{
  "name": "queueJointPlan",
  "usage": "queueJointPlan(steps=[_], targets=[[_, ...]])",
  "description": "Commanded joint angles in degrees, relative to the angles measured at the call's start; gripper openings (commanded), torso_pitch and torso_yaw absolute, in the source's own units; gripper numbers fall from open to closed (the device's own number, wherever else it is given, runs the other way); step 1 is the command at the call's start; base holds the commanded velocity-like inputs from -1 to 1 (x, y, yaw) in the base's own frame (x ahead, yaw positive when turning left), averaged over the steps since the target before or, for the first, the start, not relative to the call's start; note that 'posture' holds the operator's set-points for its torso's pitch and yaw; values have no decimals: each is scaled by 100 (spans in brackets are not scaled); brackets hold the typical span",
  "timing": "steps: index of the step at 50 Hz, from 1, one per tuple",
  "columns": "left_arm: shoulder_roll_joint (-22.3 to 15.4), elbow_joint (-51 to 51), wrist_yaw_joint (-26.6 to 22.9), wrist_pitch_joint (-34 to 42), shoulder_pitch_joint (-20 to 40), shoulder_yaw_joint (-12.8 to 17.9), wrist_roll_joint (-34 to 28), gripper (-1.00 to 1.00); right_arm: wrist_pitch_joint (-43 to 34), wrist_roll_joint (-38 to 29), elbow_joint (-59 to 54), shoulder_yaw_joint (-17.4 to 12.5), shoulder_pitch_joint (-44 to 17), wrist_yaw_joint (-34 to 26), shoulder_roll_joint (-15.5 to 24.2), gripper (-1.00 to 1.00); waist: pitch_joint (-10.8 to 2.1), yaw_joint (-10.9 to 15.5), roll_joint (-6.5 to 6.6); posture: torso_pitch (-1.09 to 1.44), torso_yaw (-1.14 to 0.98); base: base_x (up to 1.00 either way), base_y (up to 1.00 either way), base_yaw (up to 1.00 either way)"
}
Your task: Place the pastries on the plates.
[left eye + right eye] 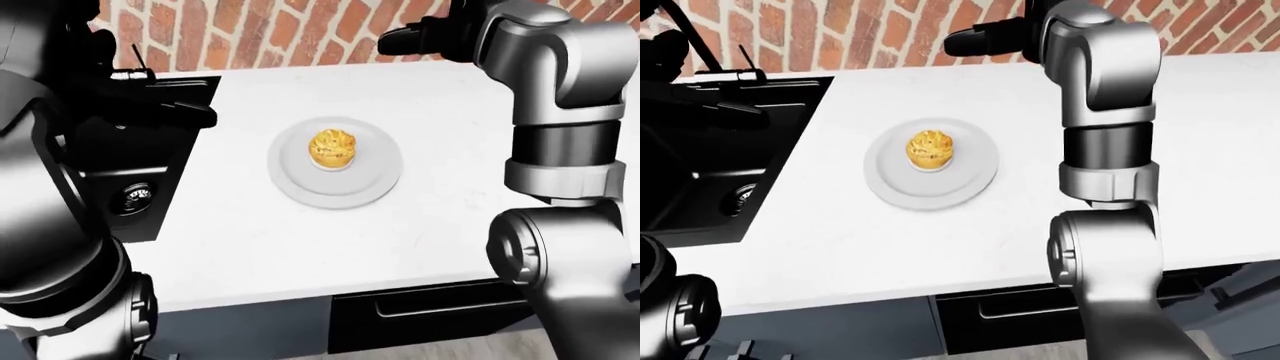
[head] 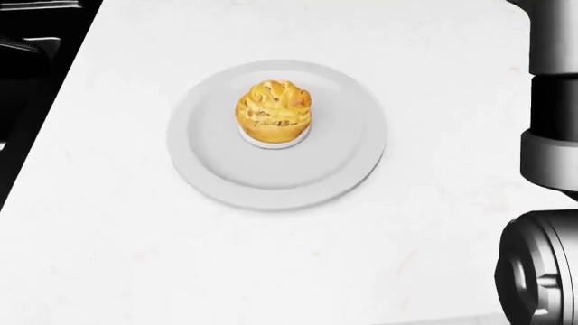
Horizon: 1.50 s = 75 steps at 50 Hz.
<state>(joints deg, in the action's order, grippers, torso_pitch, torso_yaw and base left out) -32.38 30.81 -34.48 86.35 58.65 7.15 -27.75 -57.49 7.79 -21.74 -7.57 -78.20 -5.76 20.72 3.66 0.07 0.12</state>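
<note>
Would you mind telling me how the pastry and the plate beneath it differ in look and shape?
The pastry is golden yellow with a lumpy, swirled top; the plate is plain pale grey and smooth. The pastry stands tall and rounded, while the plate lies flat and shallow. The pastry is far narrower, covering only part of the plate's inner area, toward the top of the head view. Both look round from above and the plate rests on the white counter.

Bright, even, shadowless render light washes the white counter [image 2: 271, 271] nearly featureless around the plate [image 2: 217, 172], whose rim casts only a faint shadow, while every view stays sharp and undistorted.
</note>
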Motion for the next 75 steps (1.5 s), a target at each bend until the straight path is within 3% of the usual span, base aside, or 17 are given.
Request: queueJointPlan(steps=[1, 24, 29, 31, 32, 33, 34, 41, 44, 45, 47, 49, 54, 55, 60, 64, 75], targets=[[-97, 128, 63, -125, 193, 77, -31, 100, 181, 2, 166, -54, -229, 18, 68, 100, -305, -11, 68, 0, 0, -12, 0, 0], [-326, 104, 62, -179, 198, -33, -179, 100, 181, -11, 179, -17, -222, 3, 73, 100, -301, -108, 235, 0, 0, -14, 0, 0], [-300, 102, 17, -204, 143, -66, -190, 100, 161, -59, 141, 4, -258, -26, 65, 100, -307, -110, 68, 0, 0, -13, 0, 0], [-284, 74, 11, -236, 123, -68, -204, 100, 121, -50, 140, -7, -267, -48, 35, 100, -330, -94, -168, 0, 0, -11, 0, 0], [-274, 70, 3, -237, 126, -62, -209, 100, 99, -60, 144, 8, -287, -58, 42, 100, -374, -89, -401, 0, 0, -10, 0, 0], [-260, 66, -1, -244, 127, -52, -213, 100, 119, -63, 144, -2, -259, -68, 47, 100, -274, -101, -145, 0, 0, -11, 1, 0], [-252, 62, -6, -246, 132, -44, -216, 100, 111, -67, 150, -1, -255, -72, 49, 100, -306, -63, -228, 0, 0, -10, 0, 0], [-271, 76, -68, -195, 142, -64, -248, 100, 126, -122, 149, 18, -235, -140, 49, 100, -272, 14, -42, 0, 0, -8, 5, 0], [-289, 95, -96, -154, 159, -82, -263, 100, 149, -137, 171, 16, -213, -166, 45, 100, -233, -7, 162, 0, 0, -2, 12, 0], [-297, 99, -112, -129, 169, -90, -267, 100, 157, -140, 186, 11, -228, -174, 48, 100, -114, -35, 218, 0, 0, 0, 0, 0], [-292, 109, -120, -135, 159, -102, -281, 100, 258, -123, 325, -14, -217, -218, 64, 100, -136, -150, 476, 0, 0, 0, 0, 0], [-285, 126, -128, -138, 141, -103, -294, 100, 258, -158, 413, 31, -140, -268, 86, 100, -63, -101, 297, 0, 0, 0, 0, 0], [-295, 143, -175, -138, 126, -108, -326, 100, 202, -322, 455, 126, -146, -430, 93, 100, -162, -7, -132, 0, 0, 0, 0, 0], [-299, 147, -182, -142, 123, -111, -333, 100, 206, -350, 468, 127, -126, -456, 91, 100, -263, -10, -2, 0, 0, 0, 13, 0], [-256, 140, -180, -219, 87, -82, -364, 100, 191, -480, 478, 104, -152, -500, 88, 100, -258, -3, 61, 0, 0, 0, 14, 0], [-251, 146, -200, -208, 111, -111, -393, 100, 200, -502, 456, 56, -139, -535, 73, 100, -269, -100, 463, 0, 0, 0, 14, 0], [-218, 126, -262, -239, 116, -113, -462, 100, 153, -517, 428, 41, -143, -549, 45, 100, -241, -153, 183, 0, 0, 0, 14, 0]])
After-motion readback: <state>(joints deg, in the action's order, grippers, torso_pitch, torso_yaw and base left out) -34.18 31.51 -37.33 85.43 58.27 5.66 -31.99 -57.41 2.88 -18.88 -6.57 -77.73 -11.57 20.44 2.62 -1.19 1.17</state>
